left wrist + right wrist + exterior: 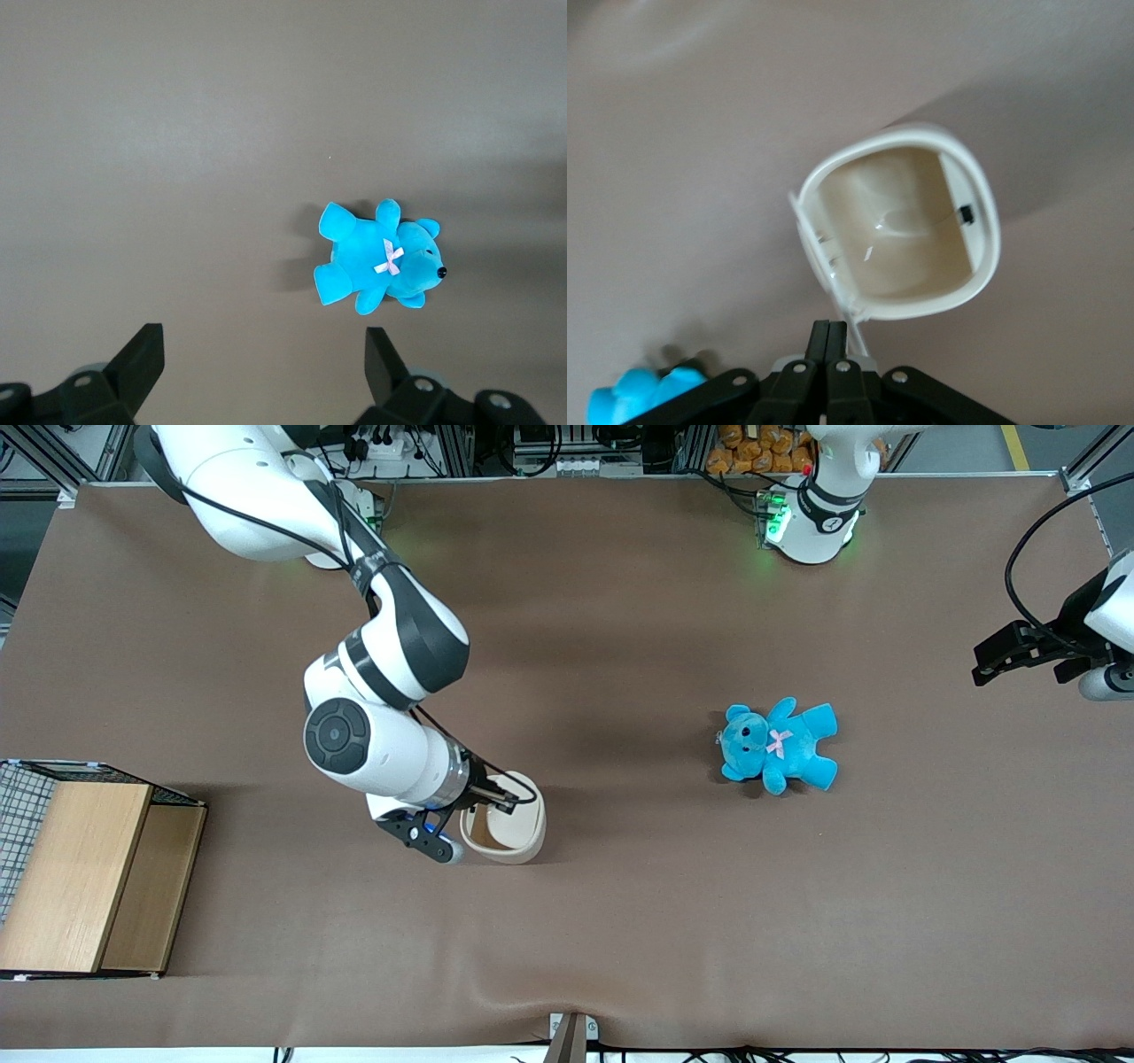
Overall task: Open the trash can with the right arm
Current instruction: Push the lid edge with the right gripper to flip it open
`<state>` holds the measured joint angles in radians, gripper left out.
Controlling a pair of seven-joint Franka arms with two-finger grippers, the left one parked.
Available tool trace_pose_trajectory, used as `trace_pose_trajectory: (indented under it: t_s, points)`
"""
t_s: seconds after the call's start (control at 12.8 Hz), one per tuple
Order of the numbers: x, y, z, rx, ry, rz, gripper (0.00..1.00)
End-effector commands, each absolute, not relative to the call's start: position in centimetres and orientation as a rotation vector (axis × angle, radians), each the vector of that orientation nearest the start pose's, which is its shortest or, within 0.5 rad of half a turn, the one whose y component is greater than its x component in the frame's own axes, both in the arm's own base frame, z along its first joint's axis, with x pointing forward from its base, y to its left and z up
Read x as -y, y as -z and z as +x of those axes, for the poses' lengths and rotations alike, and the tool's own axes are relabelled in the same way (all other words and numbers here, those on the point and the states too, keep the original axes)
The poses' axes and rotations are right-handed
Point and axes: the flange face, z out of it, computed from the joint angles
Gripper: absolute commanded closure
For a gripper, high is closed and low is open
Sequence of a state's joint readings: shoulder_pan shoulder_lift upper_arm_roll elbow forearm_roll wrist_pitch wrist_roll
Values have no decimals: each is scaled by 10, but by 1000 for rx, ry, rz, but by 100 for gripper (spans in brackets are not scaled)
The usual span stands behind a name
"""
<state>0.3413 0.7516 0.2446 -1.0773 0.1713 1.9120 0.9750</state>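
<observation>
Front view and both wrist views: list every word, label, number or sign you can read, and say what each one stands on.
None can be read.
Trash can: plain cream, no lettering.
Teddy: only a pink bow, no tag text visible.
Wooden box: bare wood, no label.
Right arm: no legible marking; its gripper, shut, sits at the trash can's rim.
Parked arm's base: a small round mark, too small to read.

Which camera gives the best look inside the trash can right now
The right wrist view: it looks straight into the trash can, lid swung aside, with the gripper shut at its rim. The front view shows the can partly covered by the right arm. The left wrist view shows only the teddy.
</observation>
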Motion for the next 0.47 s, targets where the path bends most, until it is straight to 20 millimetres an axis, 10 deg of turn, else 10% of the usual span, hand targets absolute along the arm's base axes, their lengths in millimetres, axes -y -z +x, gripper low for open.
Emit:
trace_pose_trajectory:
  t_s: [0.0, 0.16, 0.23, 0.31, 0.39]
  points:
    - [-384, -427, 661, -755, -294, -2654, 100]
    - [-369, -438, 661, -768, -333, -2665, 85]
    - [-365, -444, 658, -764, -349, -2682, 62]
    - [-355, -445, 658, -773, -380, -2702, 1]
    - [-346, -458, 656, -770, -373, -2716, 0]
